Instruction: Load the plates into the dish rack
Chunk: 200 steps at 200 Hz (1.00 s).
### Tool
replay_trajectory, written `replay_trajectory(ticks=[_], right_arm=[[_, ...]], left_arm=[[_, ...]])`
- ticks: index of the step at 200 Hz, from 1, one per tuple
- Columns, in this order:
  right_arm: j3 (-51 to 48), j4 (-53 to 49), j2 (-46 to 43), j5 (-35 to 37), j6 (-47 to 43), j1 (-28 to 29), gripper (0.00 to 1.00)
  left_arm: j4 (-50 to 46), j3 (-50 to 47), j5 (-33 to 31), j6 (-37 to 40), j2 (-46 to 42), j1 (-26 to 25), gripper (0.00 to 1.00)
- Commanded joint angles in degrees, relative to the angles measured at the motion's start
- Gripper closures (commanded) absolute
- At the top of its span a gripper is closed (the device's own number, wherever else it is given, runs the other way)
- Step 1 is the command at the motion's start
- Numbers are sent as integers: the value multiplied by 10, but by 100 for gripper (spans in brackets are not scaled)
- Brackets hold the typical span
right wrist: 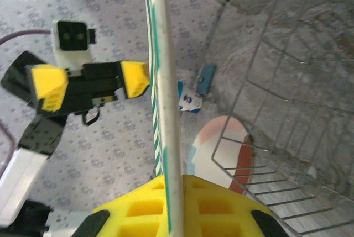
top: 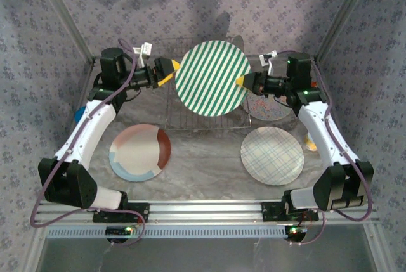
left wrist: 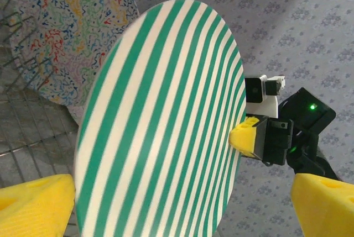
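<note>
The green-white striped plate (top: 212,78) (left wrist: 160,126) hangs upright over the dish rack (top: 171,107) (right wrist: 287,110). My right gripper (top: 242,82) (right wrist: 174,187) is shut on its right rim, with the plate edge-on (right wrist: 163,82) between the yellow pads. My left gripper (top: 166,72) (left wrist: 182,193) is open at the plate's left rim, its pads wide apart. A floral plate (top: 266,107) lies flat under my right arm. On the table lie the cream, rust-red and blue plate (top: 139,151) (right wrist: 221,148) and the plaid plate (top: 273,155).
A blue block and a blue-white packet sit at the far left behind my left arm. An orange packet (top: 311,142) lies by the right arm. Patterned cloth walls close in the back and both sides.
</note>
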Motion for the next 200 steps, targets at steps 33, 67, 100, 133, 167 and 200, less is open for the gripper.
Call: replay_trajectory(ticks=[33,67,100,133,167,200], right_arm=[[68,-98,-32,124,-25,-1,100],[119,-161,-37,259,-28,19,100],[175,-219,-23,373,-46,63,100],[238,-282,8,549,-60,136,100],[307,-334,65,770,-79,219,100],[395,-375,155,896,-88,262,100]], left_arm=[[-150,83,-32,95,-48,55,1],[-284,147,-64,185,-41,90,1],[-309,157,-108,219,-42,105,1],[-328,139,-182,260,-45,104,1],[-315,81,-266,283,-63,103,1],[-277,18,-336,294,-100,97,1]])
